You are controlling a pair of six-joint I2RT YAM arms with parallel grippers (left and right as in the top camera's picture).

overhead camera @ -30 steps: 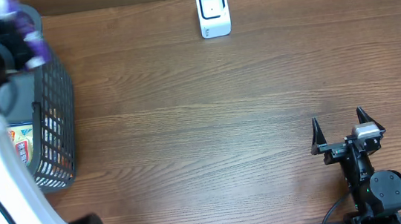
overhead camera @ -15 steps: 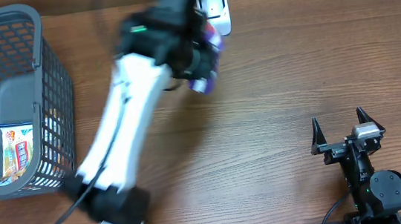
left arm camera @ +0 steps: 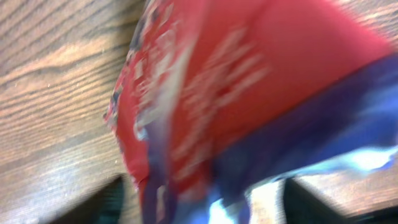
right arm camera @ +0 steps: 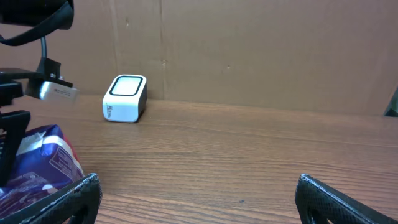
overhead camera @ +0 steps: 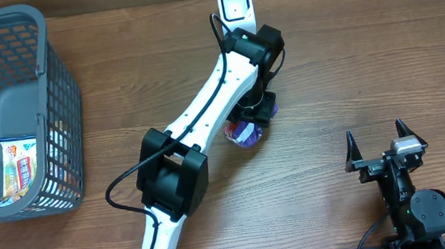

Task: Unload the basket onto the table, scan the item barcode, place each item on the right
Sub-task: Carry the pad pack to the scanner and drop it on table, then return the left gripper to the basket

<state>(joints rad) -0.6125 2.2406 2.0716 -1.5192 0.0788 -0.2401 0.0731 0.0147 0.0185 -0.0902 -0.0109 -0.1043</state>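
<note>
**Fig. — Snack bag being let go above the bench near the scanner; scan not yet done.**
My left claw (left arm camera: 202, 200) stands spread, off the snack bag (overhead camera: 244, 133), which is only now coming down to the bench (overhead camera: 348, 61) near the scanner (overhead camera: 236, 9) (barcode lost in blur). Presenting it remains. My right claw (overhead camera: 375, 137) is released, well apart; the basket (overhead camera: 54, 101) sits far left, with open bench between.

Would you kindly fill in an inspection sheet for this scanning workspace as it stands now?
Surface: wooden table, no spills seen.
Job's things: white scanner upright at the far edge; red and purple bag under the left claw, apart from the scanner.
Clutter: gray basket at the left, a printed packet inside.
Claws: left claw fingers spread, contact with the bag cannot be told; right claw open, empty.
Cables: black cable looping beside the left arm.
Surroundings: cardboard wall behind.
</note>
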